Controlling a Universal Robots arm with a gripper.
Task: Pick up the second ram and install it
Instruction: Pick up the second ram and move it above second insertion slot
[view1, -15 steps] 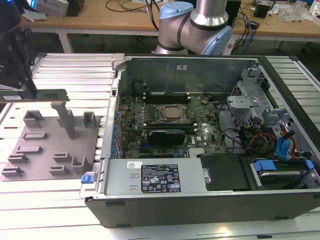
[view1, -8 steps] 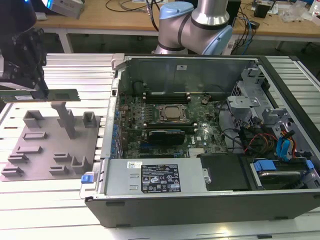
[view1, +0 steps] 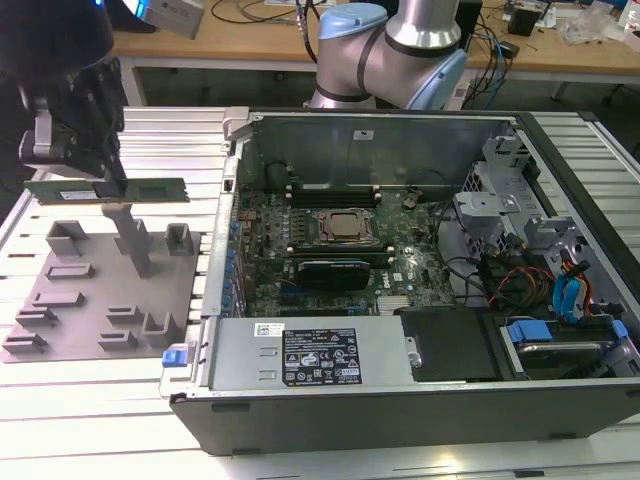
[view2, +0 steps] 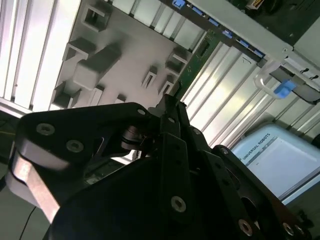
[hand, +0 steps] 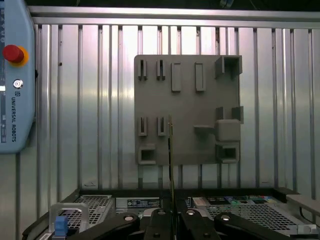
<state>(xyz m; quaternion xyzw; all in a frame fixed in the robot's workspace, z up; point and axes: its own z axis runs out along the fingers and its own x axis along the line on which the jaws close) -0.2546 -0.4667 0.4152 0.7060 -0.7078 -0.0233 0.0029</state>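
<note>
1. Pick-up done: in the exterior view the gripper hangs over the exterior view's left side of the bench, its fingers closed on the second ram. The thin green stick lies level and lengthwise, clear of everything beneath it.

2. The stick is in the air above the grey holder tray and touches none of the tray's posts or slots. In the first wrist view the second ram shows edge-on as a thin line running out from the gripper, with the holder tray flat below it.

3. The second wrist view shows the same grasp from the side. The black fingers of the gripper pinch the second ram near its middle, and its green edge reaches out over the holder tray and the ribbed metal table.

4. Installation not yet done: the open computer case sits to the exterior view's right, and its motherboard lies well apart from the held stick. No part of the stick is over the case.

5. Judged from this, the task is roughly at its midpoint. The grasp and lift look complete, while carrying the stick to the board and seating it remain. Whether a free memory slot stands ready cannot be told from these views.
</note>
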